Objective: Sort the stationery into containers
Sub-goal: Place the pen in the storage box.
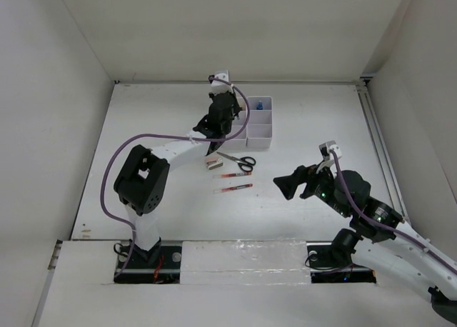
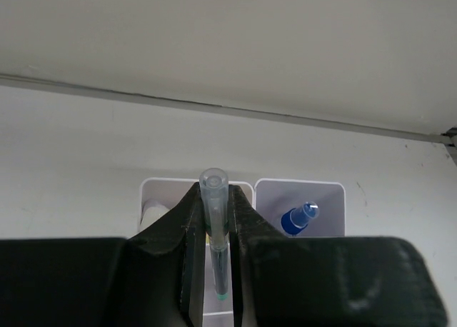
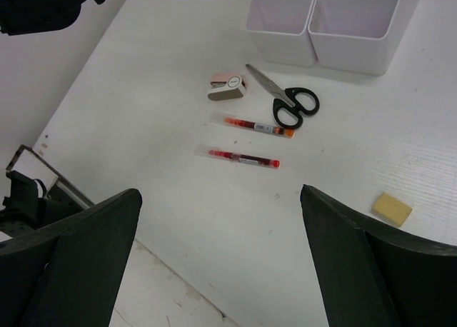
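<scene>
My left gripper (image 2: 216,195) is shut on a dark pen (image 2: 215,230) with a clear cap and green tip, held over the white containers (image 2: 300,186) at the back of the table (image 1: 258,134). A blue-capped bottle (image 2: 298,218) lies in the neighbouring compartment. On the table lie black-handled scissors (image 3: 287,103), two red-white pens (image 3: 258,127) (image 3: 243,157), a pink-white mini stapler and a yellow eraser (image 3: 392,208). My right gripper (image 3: 221,230) hangs open above the near table, apart from them.
White walls close in the table (image 1: 171,213) on the left, back and right. A white rounded item (image 2: 152,214) sits in the compartment left of the held pen. The left arm's purple cable (image 1: 118,156) loops over the left side.
</scene>
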Robot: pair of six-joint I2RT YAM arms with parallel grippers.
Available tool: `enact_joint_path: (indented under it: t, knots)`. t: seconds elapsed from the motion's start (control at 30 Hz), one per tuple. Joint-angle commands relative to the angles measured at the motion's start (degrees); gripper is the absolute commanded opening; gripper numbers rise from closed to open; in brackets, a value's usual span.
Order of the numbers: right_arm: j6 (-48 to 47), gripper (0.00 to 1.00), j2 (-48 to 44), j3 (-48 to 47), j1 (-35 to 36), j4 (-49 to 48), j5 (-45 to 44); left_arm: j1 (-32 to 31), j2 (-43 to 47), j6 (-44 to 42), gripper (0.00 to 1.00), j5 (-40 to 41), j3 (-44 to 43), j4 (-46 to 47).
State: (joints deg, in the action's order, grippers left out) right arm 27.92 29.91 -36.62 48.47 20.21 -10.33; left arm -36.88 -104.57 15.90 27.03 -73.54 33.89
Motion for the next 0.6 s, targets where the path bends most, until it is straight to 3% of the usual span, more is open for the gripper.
enact_joint_path:
  t: [0.0,0.07,0.17,0.37,0.57]
  knots:
    - [0.3,1.0,-0.6,0.0,0.3,-0.6,0.9,0.3,-1.3,0.2,0.0,0.2,-1.4,4.6]
    - [0.3,1.0,-0.6,0.0,0.3,-0.6,0.9,0.3,-1.9,0.2,0.0,0.2,-1.4,4.6]
    - [0.3,1.0,-0.6,0.0,0.3,-0.6,0.9,0.3,-2.4,0.7,0.08,0.2,-0.8,5.2]
    - [-0.2,1.0,-0.6,0.0,0.3,-0.1,1.4,0.3,-1.8,2.1,0.42,-1.4,0.8,5.7]
    - [-2.2,1.0,2.1,0.5,0.3,-3.5,3.9,0.3,2.8,2.1,0.58,-2.5,3.0,6.9]
